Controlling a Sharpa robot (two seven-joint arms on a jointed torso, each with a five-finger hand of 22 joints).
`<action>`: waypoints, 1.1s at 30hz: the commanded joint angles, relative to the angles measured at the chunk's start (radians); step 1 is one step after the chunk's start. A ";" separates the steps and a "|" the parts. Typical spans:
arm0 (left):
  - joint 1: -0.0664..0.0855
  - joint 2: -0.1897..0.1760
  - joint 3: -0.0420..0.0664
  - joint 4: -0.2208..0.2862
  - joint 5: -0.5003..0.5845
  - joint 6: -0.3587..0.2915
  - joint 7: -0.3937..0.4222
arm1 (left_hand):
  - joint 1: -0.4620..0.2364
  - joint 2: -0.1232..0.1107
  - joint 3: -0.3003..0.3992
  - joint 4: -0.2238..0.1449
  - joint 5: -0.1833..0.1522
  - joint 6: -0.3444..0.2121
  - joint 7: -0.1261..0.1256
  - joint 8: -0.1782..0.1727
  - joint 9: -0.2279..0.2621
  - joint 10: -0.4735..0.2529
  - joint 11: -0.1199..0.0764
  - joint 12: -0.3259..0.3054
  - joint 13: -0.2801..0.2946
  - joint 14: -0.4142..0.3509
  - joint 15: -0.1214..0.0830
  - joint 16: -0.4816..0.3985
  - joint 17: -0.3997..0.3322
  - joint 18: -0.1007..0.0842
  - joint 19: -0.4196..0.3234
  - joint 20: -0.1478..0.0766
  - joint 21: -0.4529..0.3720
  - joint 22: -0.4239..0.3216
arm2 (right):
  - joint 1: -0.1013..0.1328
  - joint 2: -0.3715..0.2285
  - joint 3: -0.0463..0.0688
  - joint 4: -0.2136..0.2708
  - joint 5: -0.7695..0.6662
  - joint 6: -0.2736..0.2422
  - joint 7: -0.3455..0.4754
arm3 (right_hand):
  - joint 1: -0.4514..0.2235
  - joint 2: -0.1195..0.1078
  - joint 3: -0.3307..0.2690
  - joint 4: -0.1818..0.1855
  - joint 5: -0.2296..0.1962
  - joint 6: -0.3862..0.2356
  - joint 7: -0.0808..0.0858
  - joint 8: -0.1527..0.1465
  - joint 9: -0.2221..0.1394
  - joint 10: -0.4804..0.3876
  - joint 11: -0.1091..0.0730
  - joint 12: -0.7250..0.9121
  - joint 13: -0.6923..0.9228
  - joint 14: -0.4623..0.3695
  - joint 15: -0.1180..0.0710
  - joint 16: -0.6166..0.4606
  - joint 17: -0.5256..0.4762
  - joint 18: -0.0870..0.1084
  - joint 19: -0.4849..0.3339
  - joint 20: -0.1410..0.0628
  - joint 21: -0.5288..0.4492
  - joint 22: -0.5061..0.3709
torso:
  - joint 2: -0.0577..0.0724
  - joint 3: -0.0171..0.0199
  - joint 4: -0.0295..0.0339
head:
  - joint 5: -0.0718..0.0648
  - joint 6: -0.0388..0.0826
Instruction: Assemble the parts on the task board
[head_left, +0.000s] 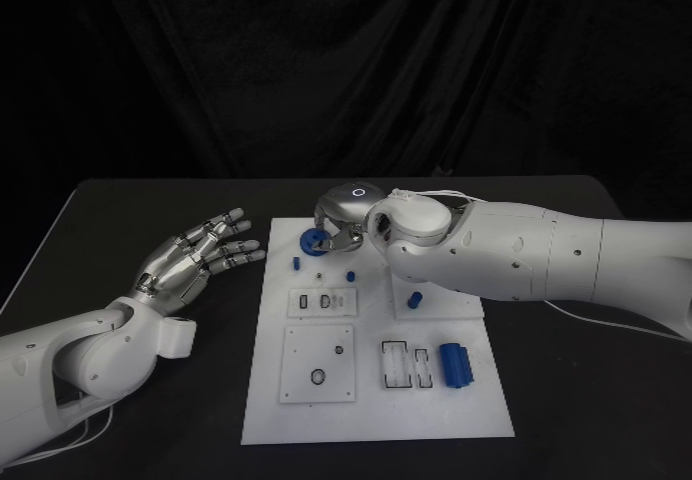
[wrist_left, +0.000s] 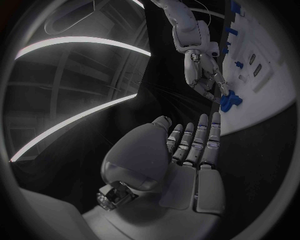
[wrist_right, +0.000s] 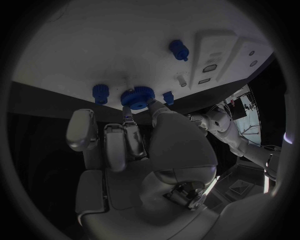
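Fingers of right hand (head_left: 346, 222) pinch toothed blue gear (head_left: 312, 241); left hand (head_left: 195, 258) splayed, empty.

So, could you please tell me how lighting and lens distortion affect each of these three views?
Head view: undistorted, the white task board is bright against a dark table and backdrop. Left wrist view: fisheye bends the board's edge, bright light streaks curve across the room behind the left hand. Right wrist view: dim, the right hand is in shade, touching the blue gear; the rim is dark.

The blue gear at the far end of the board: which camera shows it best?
The right wrist view: the blue gear sits whole, the right hand's fingertips on it. The head view shows the gear half hidden behind that hand; the left wrist view shows it small and distant.
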 joint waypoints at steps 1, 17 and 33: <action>-0.002 0.003 0.001 0.000 0.003 0.014 0.037 | 0.000 -0.006 0.009 0.000 0.006 -0.002 0.005 -0.001 0.001 -0.002 0.007 0.005 -0.001 -0.007 0.001 0.006 -0.001 -0.017 -0.007 0.001 0.006 0.001 | -0.010 0.002 -0.004 -0.002 -0.003 -0.005 -0.031 | 0.013 0.007 0.005 -0.010 0.020 0.035 -0.012 0.023 0.024 0.004 -0.009 0.006 0.088 0.030 -0.009 0.002 0.167 0.012 0.000 -0.009 0.000 0.093 | 0.000 0.0000 0.0004 | -0.002 0.000; -0.003 -0.002 0.001 -0.004 0.003 0.015 0.036 | 0.000 -0.006 0.009 0.000 0.006 -0.002 0.005 -0.001 0.001 -0.002 0.007 0.005 -0.001 -0.007 0.001 0.006 -0.001 -0.017 -0.007 0.001 0.006 0.001 | -0.014 -0.028 -0.002 0.022 -0.003 -0.191 0.033 | 0.029 -0.034 0.104 -0.069 0.366 0.060 -0.032 0.051 0.137 0.060 -0.030 0.019 0.121 0.056 -0.031 0.030 0.198 -0.004 0.047 -0.031 0.052 0.142 | 0.000 -0.0002 0.0002 | 0.005 -0.003; -0.005 -0.011 0.001 -0.002 0.003 0.014 0.034 | 0.000 -0.006 0.009 0.000 0.006 -0.002 0.005 -0.001 0.001 -0.002 0.007 0.005 -0.001 -0.007 0.001 0.006 -0.001 -0.017 -0.007 0.001 0.006 0.001 | -0.004 -0.114 0.009 0.130 -0.003 -0.289 0.043 | 0.020 -0.044 0.114 -0.069 0.378 0.058 -0.025 0.049 0.146 0.069 -0.024 0.022 0.127 0.061 -0.028 0.035 0.204 -0.006 0.055 -0.030 0.062 0.149 | 0.000 0.0005 -0.0009 | 0.009 -0.004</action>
